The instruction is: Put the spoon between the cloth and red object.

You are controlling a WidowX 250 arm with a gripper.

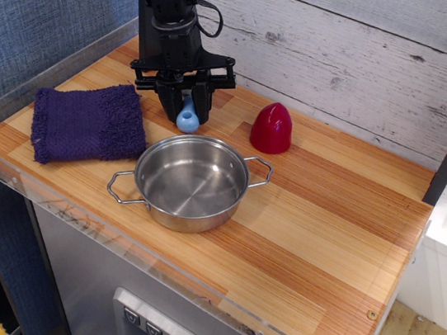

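My gripper (186, 111) points straight down and is shut on the spoon (187, 120), whose light-blue handle end hangs out below the fingers; its grey bowl is hidden. The spoon's tip is at or just above the wooden table (316, 222); I cannot tell if it touches. It hangs between the dark purple cloth (88, 122) on the left and the glossy red object (272, 128) on the right, just behind the pot's rim.
A steel two-handled pot (191, 181) stands in front of the gripper, near the table's front edge. A plank wall runs along the back. A clear plastic lip edges the table's front.
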